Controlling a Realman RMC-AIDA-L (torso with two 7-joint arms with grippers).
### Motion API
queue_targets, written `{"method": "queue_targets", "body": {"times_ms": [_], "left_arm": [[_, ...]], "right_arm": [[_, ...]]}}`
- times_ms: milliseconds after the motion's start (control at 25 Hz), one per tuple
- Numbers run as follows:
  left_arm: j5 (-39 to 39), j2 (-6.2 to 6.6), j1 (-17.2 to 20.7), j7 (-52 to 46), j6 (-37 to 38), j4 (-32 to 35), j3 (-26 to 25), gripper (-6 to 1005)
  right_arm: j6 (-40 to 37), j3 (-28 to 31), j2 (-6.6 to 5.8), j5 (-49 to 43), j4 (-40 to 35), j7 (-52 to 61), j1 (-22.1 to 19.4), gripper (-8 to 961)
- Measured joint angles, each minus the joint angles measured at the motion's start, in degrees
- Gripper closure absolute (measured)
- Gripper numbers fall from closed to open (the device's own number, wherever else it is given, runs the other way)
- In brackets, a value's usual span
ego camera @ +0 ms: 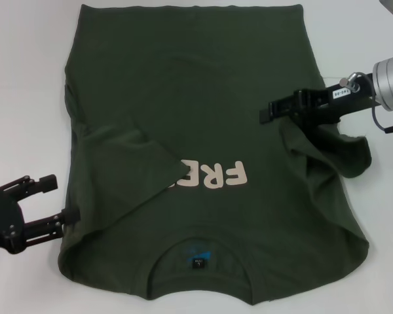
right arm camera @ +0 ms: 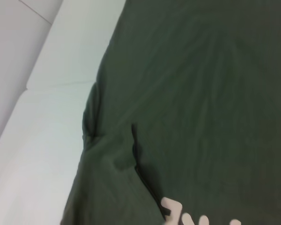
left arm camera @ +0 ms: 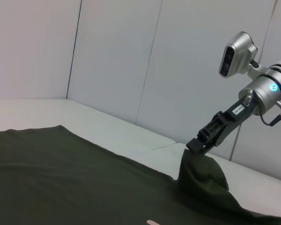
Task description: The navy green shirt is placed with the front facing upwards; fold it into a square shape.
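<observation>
1. The shirt lies flat on the white table, chest up, collar at the edge nearest the robot, hem at the far edge.

2. The left sleeve is already folded inward and lies over the chest, covering part of the cream lettering.

3. The right gripper hangs above the shirt's right side, fingers opening to let go of a pinch of cloth. The left wrist view shows the fabric drawn up into a small peak under its tip, with the right sleeve bunched and trailing beneath the arm.

4. The left gripper is raised above the shirt's left edge, near the shoulder, fingers apart and holding nothing; its lower finger is above the edge of the cloth.

5. The step in hand appears to be the right-side fold: bringing the right sleeve inward to mirror the left.

6. The next move likely calls for letting go of the cloth where it is and leaving the sleeve folded along the right side, so the 2 long edges run parallel.

7. Lengthwise folds of hem toward collar look not yet begun, so the task seems less than half done.
</observation>
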Motion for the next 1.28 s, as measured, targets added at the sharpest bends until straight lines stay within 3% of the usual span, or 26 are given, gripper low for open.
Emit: {"method": "queue_targets", "body": {"times_ms": [280,800,1280], "left_arm": [[0.0,0.0,0.0,0.0,0.0,0.0,0.0,166],[0.0,0.0,0.06,0.0,0.18,0.01,-0.01,166],[0.0,0.0,-0.06,-0.05,0.12,0.01,-0.01,167]], "right_arm": [[-1.82,-2.31,-1.71,-0.01,-0.53,2.5,0.06,276],[-8.07,-1.6,-3.61,-1.83,-5.79,7.03,-0.25,277],[-12.55,-1.23,-3.68,-9.04,-9.95,9.36,0.7,277]]}}
